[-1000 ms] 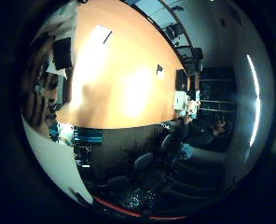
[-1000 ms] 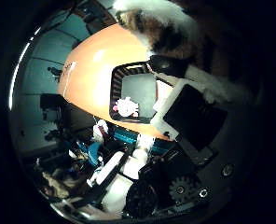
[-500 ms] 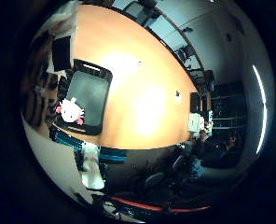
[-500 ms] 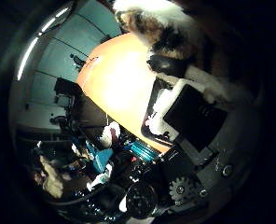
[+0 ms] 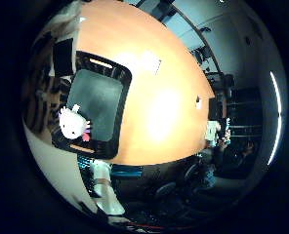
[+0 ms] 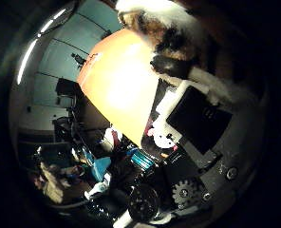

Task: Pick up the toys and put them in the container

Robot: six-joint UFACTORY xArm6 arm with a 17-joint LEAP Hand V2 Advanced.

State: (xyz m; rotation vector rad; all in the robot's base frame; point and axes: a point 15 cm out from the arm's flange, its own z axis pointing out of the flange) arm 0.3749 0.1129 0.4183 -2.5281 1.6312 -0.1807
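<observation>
Your hand [image 6: 202,118] holds a furry brown-and-white plush toy [image 6: 154,23] against its curled fingers. Treat the plush as light, soft and compressible; grip its body, not loose fur. The black container [image 5: 95,105] lies on the orange table [image 5: 159,97], with a white plush [image 5: 71,123] at its rim, partly obstructing it.

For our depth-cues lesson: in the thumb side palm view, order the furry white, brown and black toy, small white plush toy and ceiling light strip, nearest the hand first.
1. furry white, brown and black toy, close against the hand.
2. small white plush toy, in the black container.
3. ceiling light strip, across the room.
</observation>
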